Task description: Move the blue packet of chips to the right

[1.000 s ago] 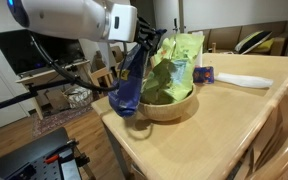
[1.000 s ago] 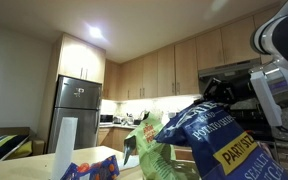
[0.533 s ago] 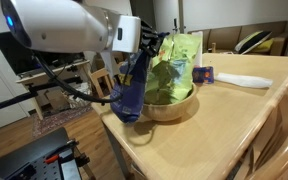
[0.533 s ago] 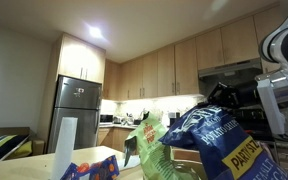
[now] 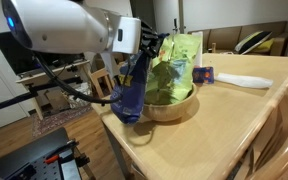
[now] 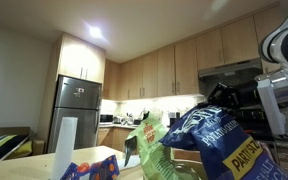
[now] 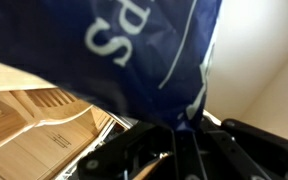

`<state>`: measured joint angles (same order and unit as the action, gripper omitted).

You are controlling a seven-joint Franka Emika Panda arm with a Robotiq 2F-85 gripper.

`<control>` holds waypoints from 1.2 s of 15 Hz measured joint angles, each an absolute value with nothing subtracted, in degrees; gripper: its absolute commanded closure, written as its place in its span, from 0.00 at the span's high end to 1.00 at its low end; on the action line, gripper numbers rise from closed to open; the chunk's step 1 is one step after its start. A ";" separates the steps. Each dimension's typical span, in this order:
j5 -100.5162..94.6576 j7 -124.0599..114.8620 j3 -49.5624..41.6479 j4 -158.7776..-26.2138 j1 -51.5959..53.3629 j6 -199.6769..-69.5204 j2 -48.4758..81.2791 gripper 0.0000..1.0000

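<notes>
Blue packet of chips (image 5: 132, 88): dark blue crinkly bag with white and yellowish print, held up by its top edge. It hangs tilted at the near corner of the table (image 5: 224, 130), just beside the wooden bowl (image 5: 169, 108). Whether its lower end touches the bowl or the table cannot be told. In an exterior view the bag (image 6: 216, 140) fills the foreground with its print facing the camera. In the wrist view its blue face (image 7: 134, 50) covers most of the picture.

Gripper (image 5: 147, 45): the fingers are pinched on the bag's upper seam (in the wrist view the dark fingers (image 7: 149, 150) close in from below around the crumpled edge).

Bowl contents: light green packets (image 5: 174, 65), standing up above the rim.

Table, beyond the bowl: a small flat blue packet with a red end (image 5: 204, 74), then a white roll (image 5: 246, 80) lying near it.

Background: a steel fridge (image 6: 76, 110) and wooden cabinets (image 6: 154, 70) under ceiling lights.
</notes>
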<state>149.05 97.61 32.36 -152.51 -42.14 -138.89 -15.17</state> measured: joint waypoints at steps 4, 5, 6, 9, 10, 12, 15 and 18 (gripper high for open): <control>149.03 97.71 32.35 -152.77 -42.14 -138.71 -15.09 0.00; 149.02 97.75 32.31 -152.92 -42.14 -138.29 -15.16 0.00; 149.01 97.76 32.31 -153.12 -42.12 -137.91 -15.30 0.00; 148.93 99.19 22.54 -154.42 -31.97 -137.88 -15.79 0.00; 148.92 99.86 19.25 -155.02 -28.33 -137.88 -16.24 0.00; 148.91 100.84 14.12 -156.33 -22.40 -137.88 -17.44 0.00; 148.91 101.15 10.16 -158.29 -16.77 -138.41 -19.74 0.00; 148.91 100.94 9.14 -159.00 -13.54 -140.14 -21.76 0.00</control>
